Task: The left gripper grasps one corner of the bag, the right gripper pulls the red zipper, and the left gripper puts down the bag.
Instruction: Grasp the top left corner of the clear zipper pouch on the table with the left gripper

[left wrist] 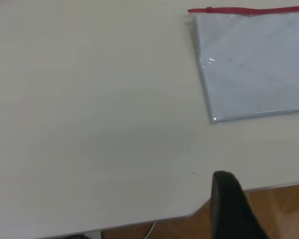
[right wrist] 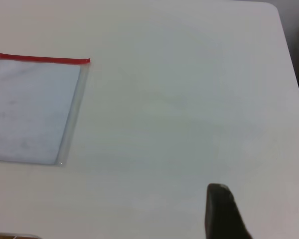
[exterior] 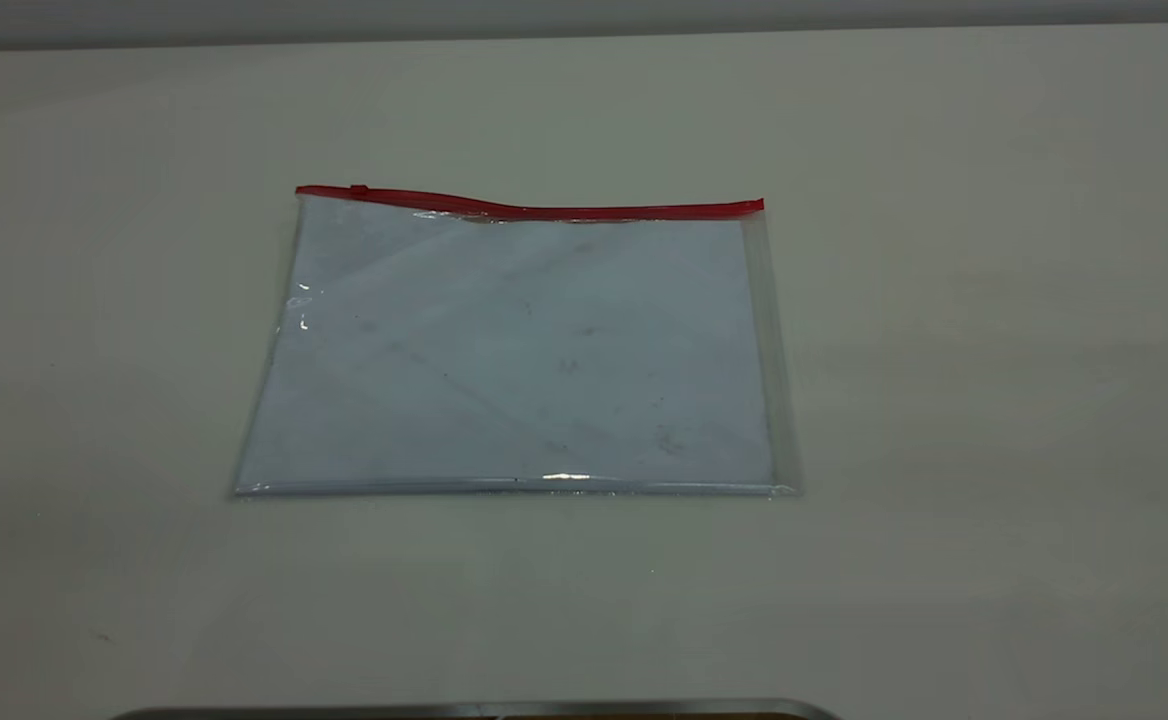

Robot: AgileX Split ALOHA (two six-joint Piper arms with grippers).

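left gripper [left wrist: 269, 209] matte black, blunt rounded jaws, right gripper [right wrist: 261, 214] dark, tapered

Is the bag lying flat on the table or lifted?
Flat. The bag lies spread on the table, all its corners down, and no gripper touches it.
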